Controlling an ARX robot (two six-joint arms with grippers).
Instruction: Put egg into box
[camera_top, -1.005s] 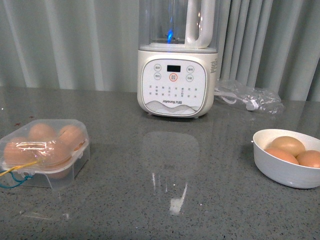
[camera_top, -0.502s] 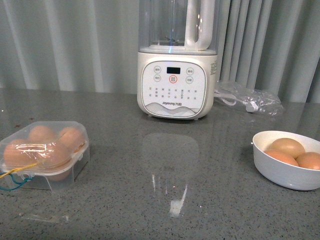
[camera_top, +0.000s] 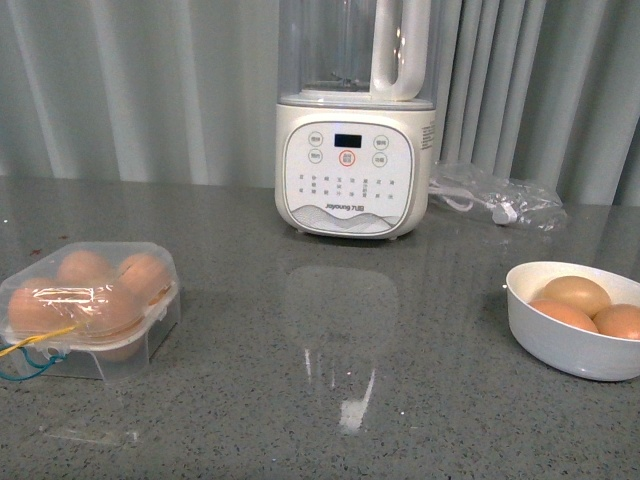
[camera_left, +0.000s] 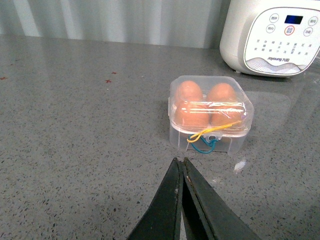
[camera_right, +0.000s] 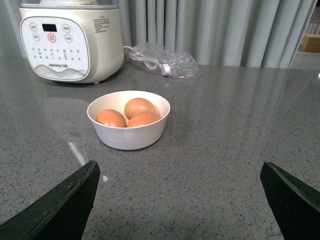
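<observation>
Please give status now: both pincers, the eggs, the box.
Left pincer shut, empty. Right pincer open wide, empty, facing bowl with three eggs. Box closed, four eggs inside. Nothing in the way.

Seven brown eggs in all — four in the one clear box (camera_top: 92, 305), three in the one white bowl (camera_top: 570, 345) — plus one blender (camera_top: 352, 120) and one crumpled plastic bag (camera_top: 495, 195).

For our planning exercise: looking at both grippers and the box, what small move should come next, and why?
Probably none beyond holding the arms back: the box already has its lid down over four eggs, so no cell looks free. The left gripper has shut, empty jaws; the right gripper is open before the bowl.
</observation>
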